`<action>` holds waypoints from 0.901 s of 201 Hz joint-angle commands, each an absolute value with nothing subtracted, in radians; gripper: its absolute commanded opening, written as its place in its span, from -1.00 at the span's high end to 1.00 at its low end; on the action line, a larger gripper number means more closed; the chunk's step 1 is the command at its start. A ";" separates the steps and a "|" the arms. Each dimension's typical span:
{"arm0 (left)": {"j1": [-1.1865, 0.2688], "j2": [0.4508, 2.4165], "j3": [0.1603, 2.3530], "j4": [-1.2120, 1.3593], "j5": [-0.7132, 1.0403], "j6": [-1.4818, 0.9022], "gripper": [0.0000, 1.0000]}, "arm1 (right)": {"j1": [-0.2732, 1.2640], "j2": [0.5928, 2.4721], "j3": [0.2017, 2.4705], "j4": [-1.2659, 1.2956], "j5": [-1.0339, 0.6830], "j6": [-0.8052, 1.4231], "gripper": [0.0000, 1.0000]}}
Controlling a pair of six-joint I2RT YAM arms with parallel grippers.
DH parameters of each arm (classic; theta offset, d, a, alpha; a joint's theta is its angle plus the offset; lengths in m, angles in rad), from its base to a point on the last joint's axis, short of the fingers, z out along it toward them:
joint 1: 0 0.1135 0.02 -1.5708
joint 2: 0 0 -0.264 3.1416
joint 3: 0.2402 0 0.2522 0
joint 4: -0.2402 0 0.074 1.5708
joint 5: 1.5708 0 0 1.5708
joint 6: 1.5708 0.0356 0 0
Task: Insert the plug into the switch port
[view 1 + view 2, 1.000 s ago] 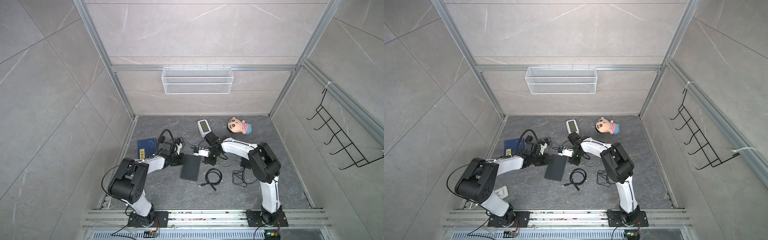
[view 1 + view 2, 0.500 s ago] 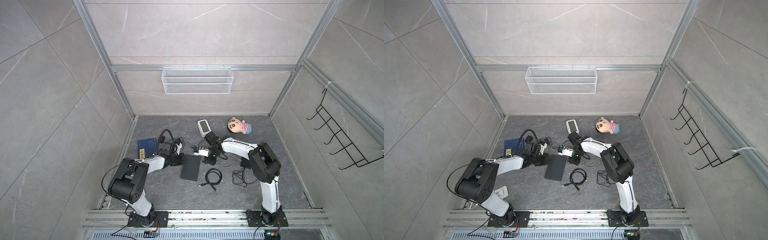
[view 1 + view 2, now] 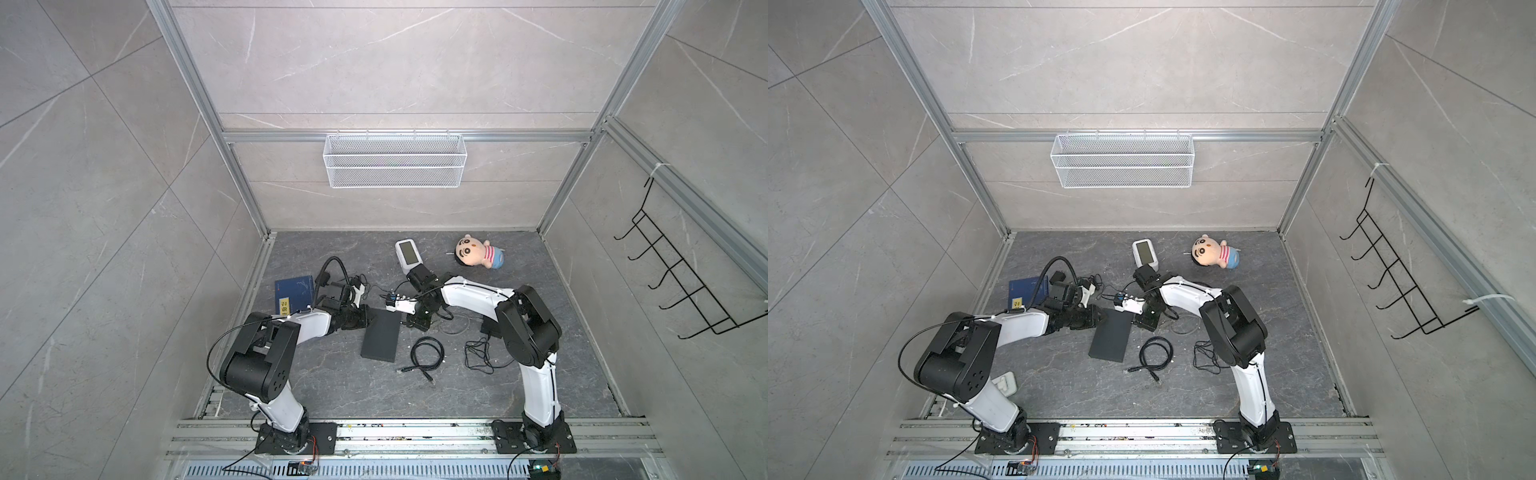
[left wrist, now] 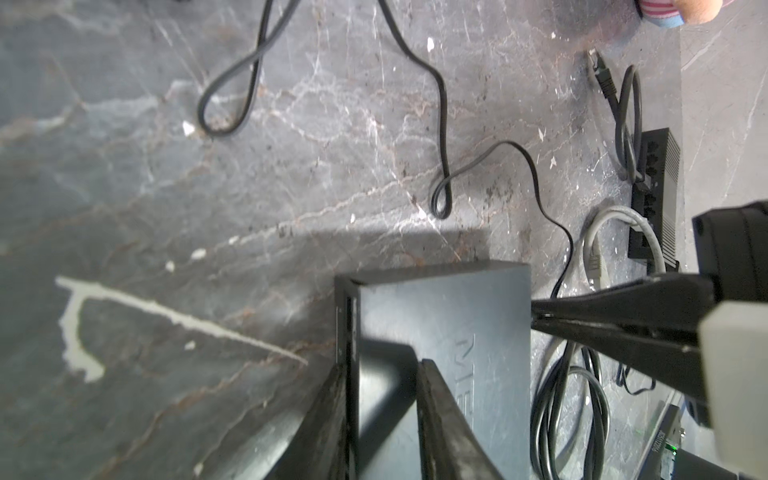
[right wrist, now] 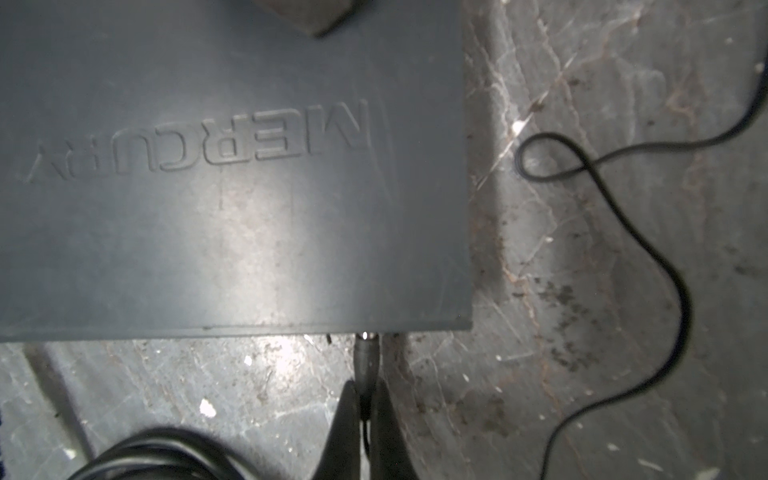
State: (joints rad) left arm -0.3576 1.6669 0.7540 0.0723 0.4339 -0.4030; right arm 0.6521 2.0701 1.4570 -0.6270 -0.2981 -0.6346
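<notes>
On a dark marbled table [image 3: 324, 374], the left arm [image 3: 307, 330] and the right arm [image 3: 473, 296] converge on a flat black switch [image 5: 232, 208], embossed MERCURY, which lies directly ahead of both sets of fingertips and fills the space between them. The left gripper [image 4: 380, 370] stands narrowed on the corner of the switch nearest it, with one finger along the thin side face and the other across the top, apparently bracing the box against a push. Opposite, the right gripper [image 5: 365, 388] is pinched tight on the plug [image 5: 365, 357], a slim barrel that juts straight out past its fingertips. The plug's bright metal tip meets the edge face of the switch. The port itself sits out of sight under the lip of the lid, so the pictures cannot show whether the tip is inside it or only resting at its mouth. A thin black cord [image 5: 681, 291] snakes loosely over the table off to one side of the right gripper, and a coiled cable [image 3: 427, 353] lies apart, on its other side. By all appearances the insertion itself is in hand, with alignment largely made and the plug not shown seated. The next move seems to call for a short, straight push along the barrel's own line, with the left gripper holding the switch firm and no sideways drift that could jam the tip against the casing.
</notes>
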 commanded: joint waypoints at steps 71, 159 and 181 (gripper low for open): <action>-0.446 1.784 0.772 0.161 0.620 -0.364 0.40 | 0.724 2.081 1.577 -0.465 -0.250 -0.470 0.99; -0.486 1.864 0.751 0.316 0.712 -0.439 0.41 | 0.775 2.134 1.645 -0.284 -0.242 -0.378 0.98; -0.486 1.849 0.732 0.352 0.720 -0.456 0.40 | 0.776 2.138 1.651 -0.246 -0.252 -0.363 0.97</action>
